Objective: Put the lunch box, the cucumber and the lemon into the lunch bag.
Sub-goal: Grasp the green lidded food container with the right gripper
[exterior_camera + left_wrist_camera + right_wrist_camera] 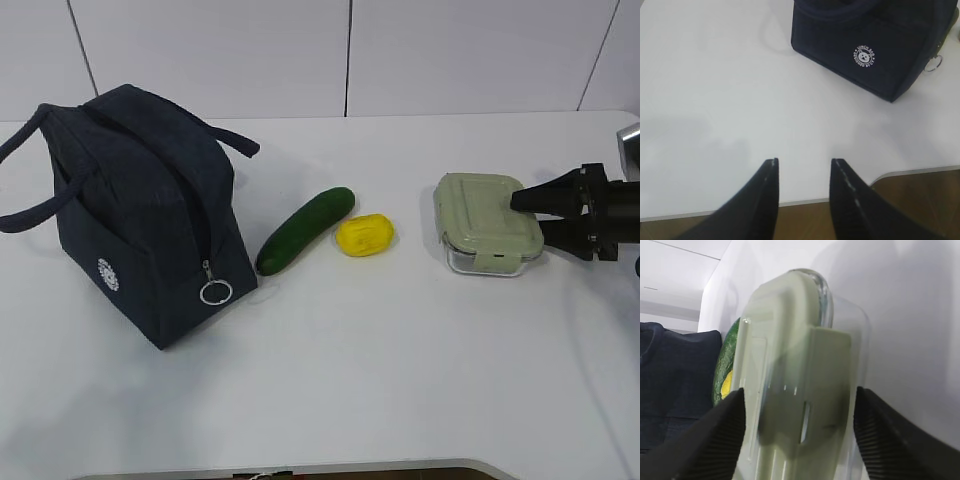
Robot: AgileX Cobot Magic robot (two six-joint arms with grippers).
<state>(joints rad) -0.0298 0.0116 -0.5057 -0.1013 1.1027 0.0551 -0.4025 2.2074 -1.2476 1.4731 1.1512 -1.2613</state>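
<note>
Black fingers point(695, 440) of the right tool point(800, 435) fill the bottom of the right wrist view, one on each side of the lunch box point(795, 390). They stand wide, straddling its pale green lid and clear wall; whether the pads press on it cannot be told. From the exterior view, this right tool point(530, 215) reaches in from the right edge, its tips at the near end of the lunch box point(488, 222), which sits flat on the white worktop point(400, 380).

Beyond the box from that tool lies the lemon point(364, 235), with the cucumber point(305, 231) just beside it. Farther off stands the lunch bag point(150, 220), upright, ring pull hanging on its front.

The left tool point(802, 165) hangs over bare worktop, fingers narrowly apart and holding nothing, with the lunch bag point(870, 45) ahead and to its right.
</note>
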